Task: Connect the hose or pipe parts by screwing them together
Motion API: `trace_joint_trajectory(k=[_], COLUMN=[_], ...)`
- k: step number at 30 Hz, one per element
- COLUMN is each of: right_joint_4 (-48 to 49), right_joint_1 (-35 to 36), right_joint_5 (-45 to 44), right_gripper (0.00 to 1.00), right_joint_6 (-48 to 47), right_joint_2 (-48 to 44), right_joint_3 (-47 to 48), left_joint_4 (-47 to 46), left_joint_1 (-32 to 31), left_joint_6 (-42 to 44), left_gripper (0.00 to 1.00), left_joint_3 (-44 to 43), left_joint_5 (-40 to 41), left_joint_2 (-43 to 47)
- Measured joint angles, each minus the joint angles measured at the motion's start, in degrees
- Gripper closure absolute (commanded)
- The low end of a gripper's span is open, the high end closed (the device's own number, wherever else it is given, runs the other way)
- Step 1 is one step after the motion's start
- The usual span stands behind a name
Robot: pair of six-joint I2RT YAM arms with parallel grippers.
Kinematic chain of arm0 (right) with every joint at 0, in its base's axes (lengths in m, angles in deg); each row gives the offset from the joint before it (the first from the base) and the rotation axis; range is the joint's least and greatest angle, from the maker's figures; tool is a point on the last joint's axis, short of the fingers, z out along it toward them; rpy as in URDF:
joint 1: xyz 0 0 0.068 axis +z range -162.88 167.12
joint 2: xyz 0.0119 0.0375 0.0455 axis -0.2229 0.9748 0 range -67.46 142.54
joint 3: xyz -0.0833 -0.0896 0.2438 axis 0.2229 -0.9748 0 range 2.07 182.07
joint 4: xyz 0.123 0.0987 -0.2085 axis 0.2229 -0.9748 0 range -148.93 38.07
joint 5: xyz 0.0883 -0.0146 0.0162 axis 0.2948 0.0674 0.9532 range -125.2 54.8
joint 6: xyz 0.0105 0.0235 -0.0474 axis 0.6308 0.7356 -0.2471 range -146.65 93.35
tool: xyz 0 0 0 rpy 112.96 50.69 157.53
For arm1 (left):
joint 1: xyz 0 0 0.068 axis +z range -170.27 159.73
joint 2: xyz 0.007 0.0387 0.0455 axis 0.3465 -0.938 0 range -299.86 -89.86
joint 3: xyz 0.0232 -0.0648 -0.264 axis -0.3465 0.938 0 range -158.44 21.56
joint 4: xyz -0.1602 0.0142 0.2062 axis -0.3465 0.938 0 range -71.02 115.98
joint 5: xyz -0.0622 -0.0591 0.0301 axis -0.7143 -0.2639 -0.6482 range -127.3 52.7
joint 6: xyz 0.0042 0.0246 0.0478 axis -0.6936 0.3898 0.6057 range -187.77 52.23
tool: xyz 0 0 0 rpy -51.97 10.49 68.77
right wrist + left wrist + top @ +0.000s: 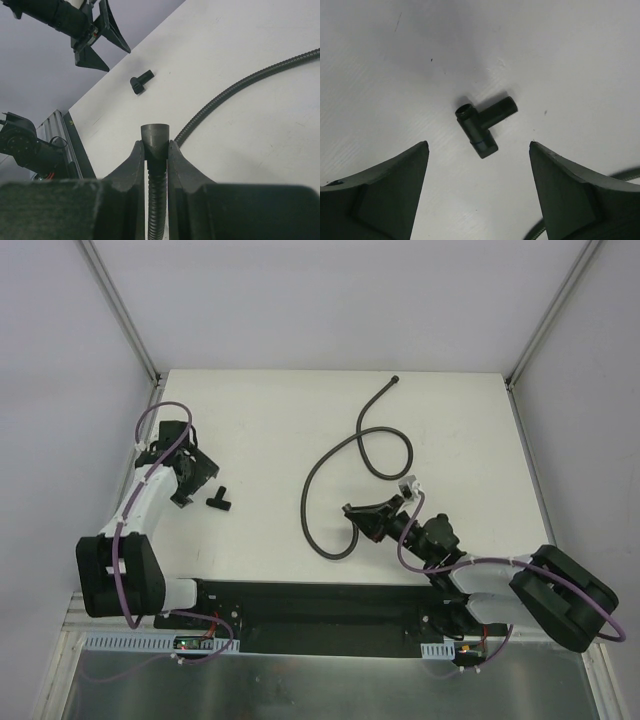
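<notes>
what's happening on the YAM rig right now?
The two parts aren't joined yet. The right gripper is shut on one end of the flexible hose, just behind its flared end fitting; the rest of the hose lies looped on the white table. The left gripper is open above the black T-fitting, which lies loose on the table, not gripped. The two parts are well apart.
</notes>
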Motion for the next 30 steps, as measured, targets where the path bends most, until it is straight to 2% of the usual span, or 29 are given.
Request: trace_joint_trajectory(k=[10,14,19,30], right_joint_4=[0.0,0.0,0.0,0.0], right_joint_1=[-2.3,-3.0,-3.5,-3.7], right_joint_5=[1.6,1.8,2.1,2.5], right_gripper=[1.0,0.99,0.99,1.0], right_joint_6=[-0.9,-1.0,-1.0,-1.0], right_joint_2=[-4.9,-6.7,-7.8,-7.8], right_joint_3=[-2.6,-2.7,-2.7,-2.7], left_joint_4=[1.5,1.4,0.7,-0.9], left_joint_1=[0.4,0.4,0.4,-0.1], left_joint_6=[1.2,2.4,2.4,1.3], left_gripper=[0.32,0.37,0.37,0.34], left_joint_3=[-1.6,-1.8,-0.2,9.8], left_joint_5=[4.2,3.8,0.2,-8.5], left_joint_2=[-13.9,-16.0,-14.7,-2.9])
